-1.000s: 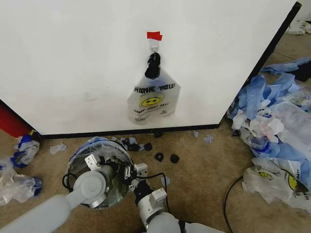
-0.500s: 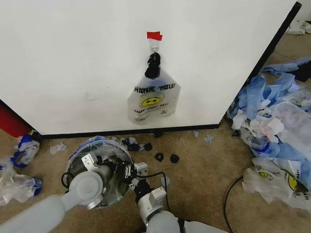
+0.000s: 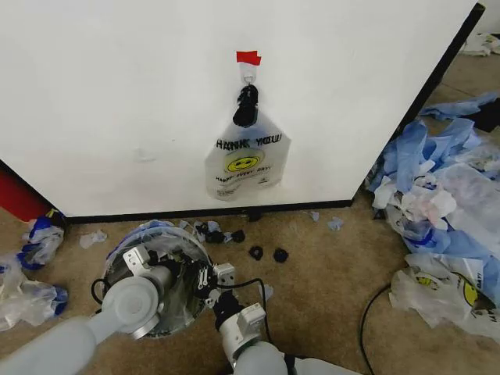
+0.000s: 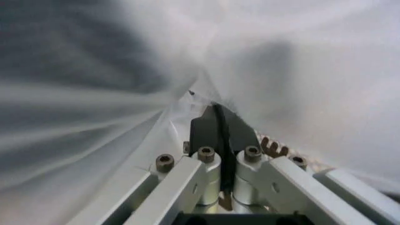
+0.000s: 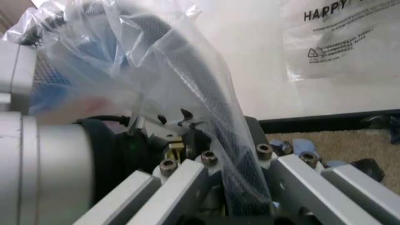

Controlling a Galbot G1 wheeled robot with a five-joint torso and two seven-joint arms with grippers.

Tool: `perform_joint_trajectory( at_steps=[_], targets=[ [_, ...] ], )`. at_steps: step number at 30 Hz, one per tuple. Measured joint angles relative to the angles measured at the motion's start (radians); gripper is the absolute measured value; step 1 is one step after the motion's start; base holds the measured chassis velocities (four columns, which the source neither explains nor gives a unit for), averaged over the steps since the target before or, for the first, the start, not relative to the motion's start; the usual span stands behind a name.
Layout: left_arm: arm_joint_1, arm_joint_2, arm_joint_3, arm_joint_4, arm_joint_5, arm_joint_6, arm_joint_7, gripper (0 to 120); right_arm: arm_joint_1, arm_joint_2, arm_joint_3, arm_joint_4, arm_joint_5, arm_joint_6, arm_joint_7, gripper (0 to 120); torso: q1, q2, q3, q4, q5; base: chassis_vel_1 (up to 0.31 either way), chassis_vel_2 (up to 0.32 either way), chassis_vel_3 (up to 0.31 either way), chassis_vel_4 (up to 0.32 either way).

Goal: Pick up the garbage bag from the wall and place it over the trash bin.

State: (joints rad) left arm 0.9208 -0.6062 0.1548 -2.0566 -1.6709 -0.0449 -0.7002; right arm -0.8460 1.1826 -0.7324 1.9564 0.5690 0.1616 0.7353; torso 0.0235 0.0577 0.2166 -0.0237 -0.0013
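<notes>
Bright, even light (wrist close-ups blurred)

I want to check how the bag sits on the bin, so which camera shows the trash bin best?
The head view: the trash bin shows whole from above, with the garbage bag over its rim, both arms at it. The right wrist view shows black mesh through plastic up close. The left wrist view gives blurred plastic film, no clear bin.

Lab-like test area: freestanding white wall (image 3: 117, 101), carpet floor (image 3: 328, 273), discarded bag heap (image 3: 441, 195).
</notes>
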Motion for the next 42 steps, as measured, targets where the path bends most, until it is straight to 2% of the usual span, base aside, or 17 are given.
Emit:
perform_joint_trajectory(
  at_steps=[10, 25, 42],
  targets=[
    [-0.018, -0.046, 0.032, 0.029, 0.035, -0.043, 0.027, 0, -0.015, -0.009, -0.001, 0.0, -0.014, 0.004, -0.005, 0, 0.0, 0.0, 0.0, 0.0, 0.0, 0.0, 0.0, 0.0, 0.0],
    [-0.014, -0.052, 0.061, -0.008, 0.011, -0.034, -0.01, 0, 0.042, 0.018, 0.035, -0.028, 0.005, 0.002, 0.004, 0, 0.0, 0.0, 0.0, 0.0001, 0.0, 0.0, 0.0, 0.0, 0.0],
    [-0.069, -0.06, 0.109, 0.012, -0.014, -0.025, -0.029, 0, 0.046, 0.01, 0.018, -0.012, 0.014, -0.004, 0.003, 0, 0.0, 0.0, 0.0, 0.0001, 0.0, 0.0, 0.0, 0.0, 0.0]
  ],
)
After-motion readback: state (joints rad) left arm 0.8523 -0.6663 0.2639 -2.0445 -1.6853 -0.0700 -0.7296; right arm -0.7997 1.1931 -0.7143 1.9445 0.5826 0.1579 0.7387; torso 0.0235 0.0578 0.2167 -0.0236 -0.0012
